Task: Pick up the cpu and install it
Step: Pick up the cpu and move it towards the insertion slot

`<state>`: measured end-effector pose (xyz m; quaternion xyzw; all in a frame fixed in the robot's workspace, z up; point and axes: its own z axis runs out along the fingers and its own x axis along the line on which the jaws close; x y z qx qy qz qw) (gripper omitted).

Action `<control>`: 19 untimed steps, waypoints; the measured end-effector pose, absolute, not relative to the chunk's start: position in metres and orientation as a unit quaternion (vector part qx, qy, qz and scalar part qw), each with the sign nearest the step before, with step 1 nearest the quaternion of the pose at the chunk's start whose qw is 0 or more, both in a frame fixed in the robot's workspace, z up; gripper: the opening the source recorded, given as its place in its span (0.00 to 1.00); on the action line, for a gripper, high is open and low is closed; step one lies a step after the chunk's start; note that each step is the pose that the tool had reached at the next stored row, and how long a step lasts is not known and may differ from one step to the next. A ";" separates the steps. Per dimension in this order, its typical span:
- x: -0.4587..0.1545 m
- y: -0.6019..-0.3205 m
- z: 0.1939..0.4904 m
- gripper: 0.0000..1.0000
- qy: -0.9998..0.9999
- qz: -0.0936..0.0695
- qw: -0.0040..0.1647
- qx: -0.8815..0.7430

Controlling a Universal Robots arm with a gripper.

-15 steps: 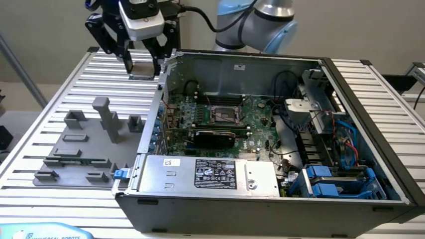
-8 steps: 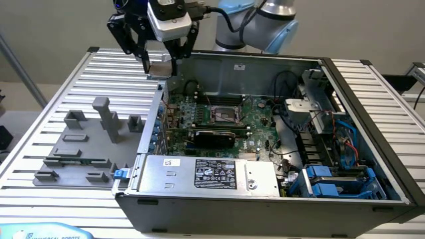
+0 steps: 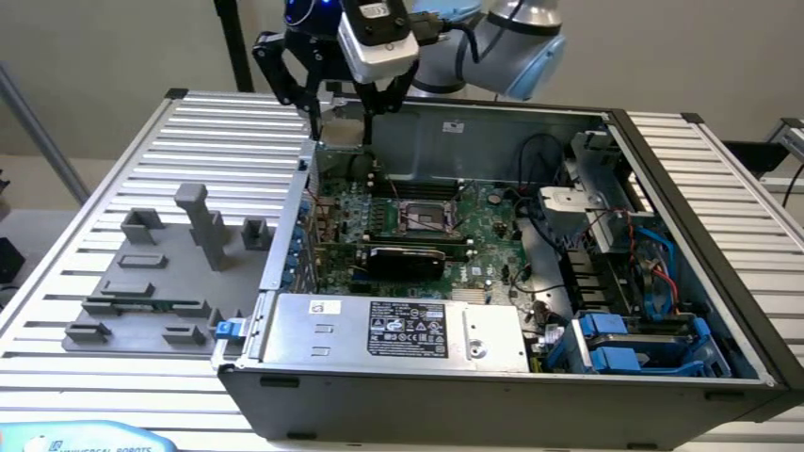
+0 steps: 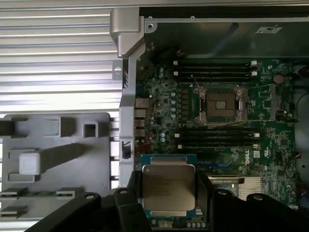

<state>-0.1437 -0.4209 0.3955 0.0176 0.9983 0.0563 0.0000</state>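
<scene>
My tool (image 4: 168, 200) is closed on the cpu (image 4: 168, 189). Its two black fingers (image 4: 129, 205) press against opposite edges of the chip, so the flat top faces the wrist camera. The cpu is a small, thin square with a dull silvery metal lid, faint printed lettering and a narrow green rim showing around it. In the exterior view the tool (image 3: 342, 113) hangs above the far corner of the open computer case (image 3: 503, 395), on the exterior view's left, well above the boards inside.

I judge the cpu to be light and rigid but fragile. The metal lid can take contact. The underside and the thin rim would not stand scraping or twisting. The smooth side edges are the right place to hold it. They look slick, so an uneven grip could let the chip slip or tilt.

Beneath the tool lies the green motherboard (image 4: 164, 96), crowded with small components and long black memory slots. Its socket (image 4: 220, 103) is a square opening in a metal frame. It looks empty and lies apart from the cpu.

The case is dark grey sheet metal. It sits on a ribbed aluminium counter (image 3: 214, 141), beside a matte grey plastic fixture plate (image 3: 151, 282) with blocky upright posts.
</scene>
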 end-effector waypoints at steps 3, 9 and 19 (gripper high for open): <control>-0.131 -0.415 0.391 0.55 0.998 0.056 0.000 0.018; -0.112 -0.398 0.380 0.55 0.998 0.056 0.000 0.018; -0.085 -0.367 0.362 0.55 0.998 0.056 0.000 0.018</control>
